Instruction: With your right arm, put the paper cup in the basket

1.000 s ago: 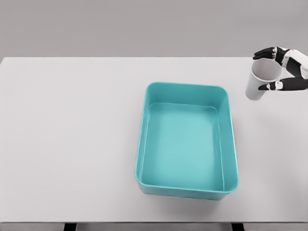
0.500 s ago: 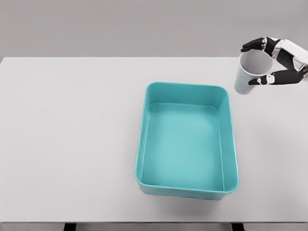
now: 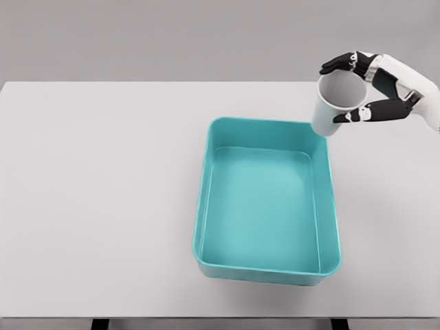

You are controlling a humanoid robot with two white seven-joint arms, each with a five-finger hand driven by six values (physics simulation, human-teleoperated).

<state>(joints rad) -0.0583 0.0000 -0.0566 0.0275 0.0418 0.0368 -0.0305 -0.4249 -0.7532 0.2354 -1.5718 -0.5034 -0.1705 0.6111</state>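
The table (image 3: 103, 206) is a plain pale grey surface that fills most of the head view, its far edge running straight across at the 12 o'clock side against a grey backdrop. Its whole left half is bare tabletop.

Right of the middle sits the basket (image 3: 206, 206), a teal rectangular tub with rounded corners, resting flat on the table with its long sides running from 12 to 6 o'clock. Its floor shows a lighter teal than its walls (nothing lies inside it).

At the basket's 1 o'clock corner is the cup (image 3: 332, 110), white, held up off the table and tilted so that its open mouth faces up and toward the camera, the inside showing grey. Its lower end overlaps the basket's far right corner in the picture; whether it hangs over the rim or just outside it cannot be told from this view.

The right hand (image 3: 375, 86) comes in from the 3 o'clock edge on a white arm. Its dark fingers (image 3: 340, 63) curl round the cup: some hook over the far side of the rim at the top, and the thumb presses along the near side below, so the cup is clamped between them.
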